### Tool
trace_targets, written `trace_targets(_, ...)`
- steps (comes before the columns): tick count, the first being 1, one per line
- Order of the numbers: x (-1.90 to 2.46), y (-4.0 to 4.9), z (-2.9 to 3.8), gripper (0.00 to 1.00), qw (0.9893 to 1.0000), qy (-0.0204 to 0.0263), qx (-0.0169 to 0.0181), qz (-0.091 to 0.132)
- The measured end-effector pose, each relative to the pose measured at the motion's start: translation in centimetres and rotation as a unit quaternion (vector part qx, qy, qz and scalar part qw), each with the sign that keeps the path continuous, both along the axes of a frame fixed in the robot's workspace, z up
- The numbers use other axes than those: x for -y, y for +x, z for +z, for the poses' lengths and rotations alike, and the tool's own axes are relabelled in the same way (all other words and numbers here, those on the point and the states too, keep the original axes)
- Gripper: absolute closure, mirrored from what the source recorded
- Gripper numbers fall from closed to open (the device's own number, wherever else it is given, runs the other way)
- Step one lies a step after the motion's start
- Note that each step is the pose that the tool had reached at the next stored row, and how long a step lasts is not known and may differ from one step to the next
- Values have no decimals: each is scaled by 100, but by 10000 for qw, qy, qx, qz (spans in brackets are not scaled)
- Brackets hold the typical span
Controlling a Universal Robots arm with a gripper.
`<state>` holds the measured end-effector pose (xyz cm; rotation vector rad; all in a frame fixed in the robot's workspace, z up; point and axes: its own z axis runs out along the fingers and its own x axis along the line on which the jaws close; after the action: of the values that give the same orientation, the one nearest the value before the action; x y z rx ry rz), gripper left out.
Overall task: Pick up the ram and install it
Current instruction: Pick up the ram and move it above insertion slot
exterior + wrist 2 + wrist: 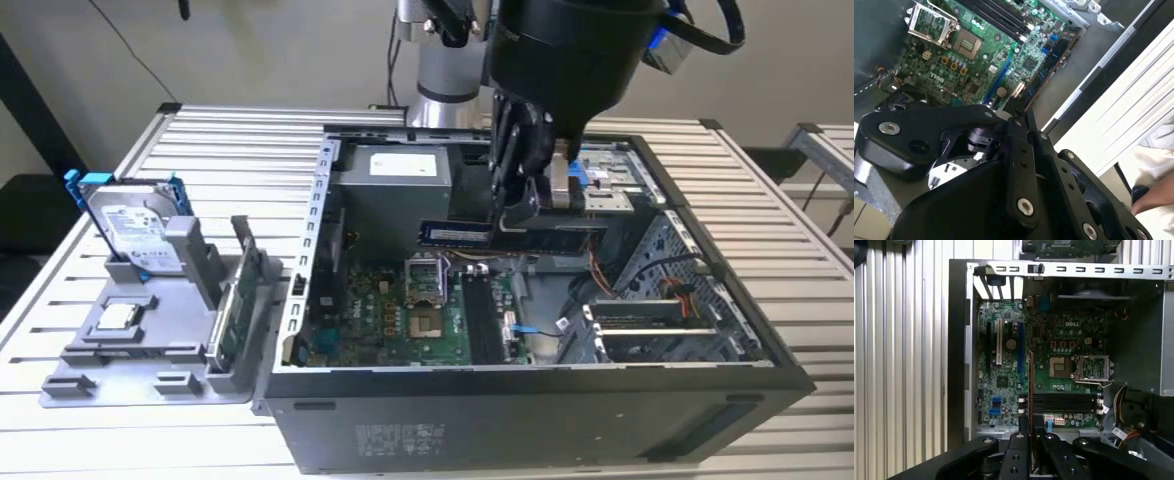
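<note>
Pick is done: gripper [521, 218] is clamped on the ram [461, 233], held above the open computer case [534, 420]. Memory slots [478, 315] look empty, so the ram isn't seated yet.

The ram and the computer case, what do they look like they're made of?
The ram: thin, flat, dark board with a white label, likely circuit-board laminate. The computer case: apparently sheet metal, dark grey painted outside, bare inside; folded, punched edges suggest it.

One ram [461, 233], one hard drive [134, 225], one green card [228, 318], one grey holder [120, 352], one computer case [534, 425].
</note>
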<state>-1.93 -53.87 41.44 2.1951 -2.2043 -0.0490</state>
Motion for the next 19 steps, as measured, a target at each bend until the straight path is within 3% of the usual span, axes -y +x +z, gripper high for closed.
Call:
trace_targets(6, 0, 149, 0, 86, 10000, 0, 0, 6)
trace_targets(12, -14, 158, 0, 86, 10000, 0, 0, 6)
trace_targets(14, -69, 158, -1, 86, 10000, -1, 0, 6)
trace_targets(19, -277, 158, -4, 86, 10000, -3, 3, 6)
